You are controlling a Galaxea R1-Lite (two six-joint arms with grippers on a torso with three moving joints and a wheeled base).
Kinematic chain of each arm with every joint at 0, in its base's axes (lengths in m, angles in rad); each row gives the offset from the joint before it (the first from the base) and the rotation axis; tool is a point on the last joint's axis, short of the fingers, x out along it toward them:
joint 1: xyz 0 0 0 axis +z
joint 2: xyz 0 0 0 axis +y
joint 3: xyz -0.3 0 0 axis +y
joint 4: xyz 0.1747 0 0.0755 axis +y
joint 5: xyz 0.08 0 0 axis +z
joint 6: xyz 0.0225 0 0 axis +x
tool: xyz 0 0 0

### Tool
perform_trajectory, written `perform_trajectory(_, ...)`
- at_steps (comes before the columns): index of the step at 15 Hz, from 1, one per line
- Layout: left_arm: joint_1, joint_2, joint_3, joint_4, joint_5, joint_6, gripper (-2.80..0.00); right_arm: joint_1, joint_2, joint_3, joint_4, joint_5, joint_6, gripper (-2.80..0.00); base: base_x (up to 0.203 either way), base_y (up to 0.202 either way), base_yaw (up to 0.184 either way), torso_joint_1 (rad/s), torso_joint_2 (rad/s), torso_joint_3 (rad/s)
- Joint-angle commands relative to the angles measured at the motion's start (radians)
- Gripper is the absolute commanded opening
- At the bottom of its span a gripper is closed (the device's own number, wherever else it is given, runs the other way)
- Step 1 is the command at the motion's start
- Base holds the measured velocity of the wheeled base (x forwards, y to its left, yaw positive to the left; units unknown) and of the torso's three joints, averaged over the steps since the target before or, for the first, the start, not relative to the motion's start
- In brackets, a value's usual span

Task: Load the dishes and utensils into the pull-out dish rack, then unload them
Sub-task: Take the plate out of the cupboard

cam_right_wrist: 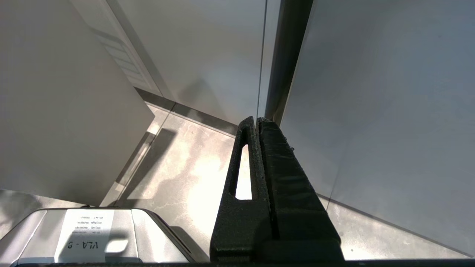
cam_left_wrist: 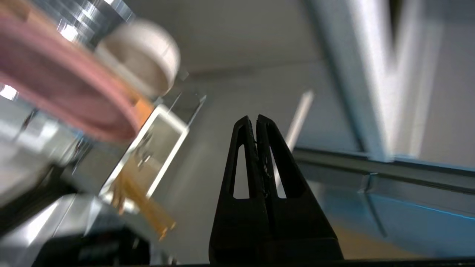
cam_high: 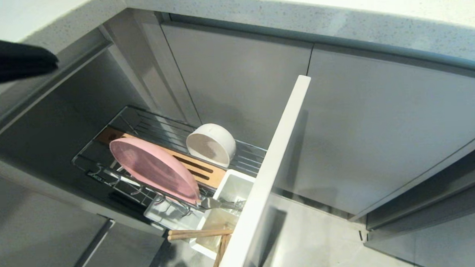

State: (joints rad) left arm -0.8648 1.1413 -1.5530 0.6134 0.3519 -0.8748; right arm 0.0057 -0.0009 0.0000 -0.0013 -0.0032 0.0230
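The pull-out dish rack (cam_high: 155,125) stands drawn out, its pale front panel (cam_high: 272,168) edge-on. A salmon-pink plate (cam_high: 154,168) stands on edge in the wire prongs beside the slotted wooden strip (cam_high: 201,172). Beside it a white bowl (cam_high: 211,145) lies on its side on the wires. The grey spoon (cam_high: 221,203) rests in the white caddy (cam_high: 234,182), and the chopsticks (cam_high: 198,233) stick out of it. My left gripper (cam_left_wrist: 255,118) is shut and empty, in the air apart from the plate (cam_left_wrist: 55,85), bowl (cam_left_wrist: 143,55) and chopsticks (cam_left_wrist: 148,211). A black part of the left arm (cam_high: 14,59) shows at upper left. My right gripper (cam_right_wrist: 256,119) is shut, parked low.
Flat grey cabinet doors (cam_high: 238,76) stand behind and right of the rack under a speckled white countertop (cam_high: 336,10). Pale tiled floor (cam_high: 308,243) lies in front of the panel. The robot's base with a label (cam_right_wrist: 85,233) shows beneath the right gripper.
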Motion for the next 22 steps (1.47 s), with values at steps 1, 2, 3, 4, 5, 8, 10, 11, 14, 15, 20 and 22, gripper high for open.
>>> perform_trajectory(1,-0.043,0.096,-0.002,0.057,0.026,-0.058,-2.80,0.000,0.001,0.002,0.000,0.000,0.000,-2.80,0.000,0.000,0.000,0.000,0.00,0.000)
perform_trajectory(2,-0.054,0.124,-0.004,0.088,0.057,-0.084,-1.43,0.000,0.001,0.002,0.000,0.000,0.000,-2.80,0.000,0.000,0.000,0.000,0.00,0.000)
perform_trajectory(3,-0.060,0.157,-0.010,0.125,0.096,-0.098,0.00,0.000,0.001,0.002,0.000,0.000,0.000,-2.80,0.000,0.000,0.000,0.000,0.00,0.000)
perform_trajectory(4,-0.063,0.185,-0.016,0.157,0.146,-0.115,0.00,0.000,0.001,0.002,0.000,0.000,0.000,-2.80,0.000,0.000,0.000,0.000,0.00,0.000)
perform_trajectory(5,-0.064,0.215,-0.018,0.175,0.192,-0.136,0.00,0.000,0.001,0.002,0.000,0.000,0.000,-2.80,0.000,0.000,0.000,0.000,0.00,0.000)
perform_trajectory(8,-0.061,0.283,-0.015,0.219,0.244,-0.178,0.00,0.000,0.001,0.002,0.000,0.000,0.000,-2.80,0.000,0.000,0.000,0.000,0.00,0.000)
perform_trajectory(10,-0.056,0.341,-0.010,0.224,0.284,-0.214,0.00,0.000,0.001,0.001,0.000,0.000,0.000,-2.80,0.000,0.000,0.000,0.000,0.00,0.000)
perform_trajectory(11,-0.044,0.368,-0.006,0.224,0.309,-0.238,0.00,0.000,0.001,0.002,0.000,0.000,0.000,-2.80,0.000,0.000,0.000,0.000,0.00,0.000)
perform_trajectory(14,0.024,0.444,-0.001,0.224,0.325,-0.260,0.00,0.000,0.001,0.002,0.000,0.000,0.000,-2.80,0.000,0.000,0.000,0.000,0.00,0.000)
perform_trajectory(15,0.040,0.463,0.001,0.224,0.325,-0.268,0.00,0.000,0.001,0.002,0.000,0.000,0.000,-2.80,0.000,0.000,0.000,0.000,0.00,0.000)
perform_trajectory(20,0.106,0.532,0.013,0.152,0.325,-0.277,0.00,0.000,0.001,0.002,0.000,0.000,0.000,-2.80,0.000,0.000,0.000,0.000,0.00,0.000)
perform_trajectory(22,0.119,0.537,0.024,0.120,0.329,-0.274,0.00,0.000,0.001,0.002,0.000,0.000,0.000,-2.80,0.000,0.000,0.000,0.000,0.00,0.000)
